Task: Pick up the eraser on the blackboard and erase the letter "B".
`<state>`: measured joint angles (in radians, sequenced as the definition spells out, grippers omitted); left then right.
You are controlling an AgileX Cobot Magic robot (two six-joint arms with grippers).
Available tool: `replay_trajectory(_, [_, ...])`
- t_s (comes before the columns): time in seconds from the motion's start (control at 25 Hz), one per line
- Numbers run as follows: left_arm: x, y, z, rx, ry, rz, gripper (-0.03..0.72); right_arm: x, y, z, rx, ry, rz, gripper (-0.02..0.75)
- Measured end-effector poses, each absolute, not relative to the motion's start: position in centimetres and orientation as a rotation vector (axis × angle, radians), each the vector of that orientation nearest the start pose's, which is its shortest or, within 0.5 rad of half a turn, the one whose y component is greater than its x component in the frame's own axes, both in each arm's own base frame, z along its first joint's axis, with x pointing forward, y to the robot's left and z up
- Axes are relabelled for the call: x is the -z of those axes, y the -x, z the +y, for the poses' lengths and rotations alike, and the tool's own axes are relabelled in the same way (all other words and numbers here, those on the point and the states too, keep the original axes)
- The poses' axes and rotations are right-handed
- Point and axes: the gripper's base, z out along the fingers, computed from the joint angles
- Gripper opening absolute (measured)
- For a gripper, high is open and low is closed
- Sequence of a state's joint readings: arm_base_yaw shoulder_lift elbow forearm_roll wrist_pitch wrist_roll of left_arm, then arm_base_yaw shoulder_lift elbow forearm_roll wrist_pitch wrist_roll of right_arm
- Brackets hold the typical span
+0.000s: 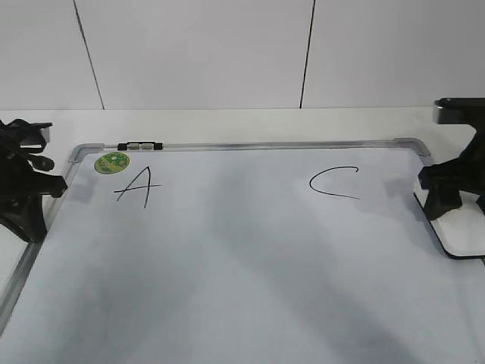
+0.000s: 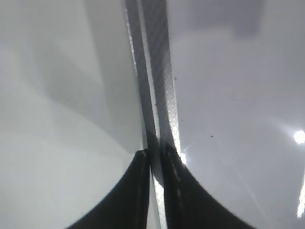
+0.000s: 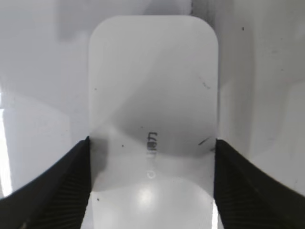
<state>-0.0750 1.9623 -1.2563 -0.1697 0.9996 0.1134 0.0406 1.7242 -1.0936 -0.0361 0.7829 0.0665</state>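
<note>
The blackboard [image 1: 227, 258] lies flat and carries an "A" [image 1: 139, 187] and a "C" [image 1: 333, 183]. No letter "B" shows; the space between them is blank. The white eraser [image 1: 458, 235] with a dark base is held just above the board's right edge. It fills the right wrist view [image 3: 152, 86]. My right gripper [image 1: 443, 201] stands over it, and its jaws [image 3: 151, 140] press both long sides. My left gripper [image 1: 38, 189] is shut and empty over the board's left frame [image 2: 159, 71], with its fingertips [image 2: 153, 152] together.
A round green sticker [image 1: 112, 161] sits at the board's top-left corner. A small black clip [image 1: 140, 144] sits on the top frame. The white table [image 1: 227, 121] runs behind the board to a white panelled wall.
</note>
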Motion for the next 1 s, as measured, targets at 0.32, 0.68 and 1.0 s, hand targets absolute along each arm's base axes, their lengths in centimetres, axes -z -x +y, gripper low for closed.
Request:
replay_trajectory(0.32, [-15.18, -35.47, -3.96, 0.225, -0.148, 3.175, 0.046, -19.7, -32.9, 1.34, -0.007, 0.059, 2.897, 0.569])
replay_trajectory(0.68, [-15.18, -35.46, -3.96, 0.226, -0.153, 3.176, 0.047, -19.7, -32.91, 1.17, 0.022, 0.082, 2.896, 0.569])
replay_trajectory(1.0, [-15.18, -35.46, -3.96, 0.226, -0.154, 3.176, 0.047, -19.7, -32.87, 1.39, -0.016, 0.052, 2.9, 0.568])
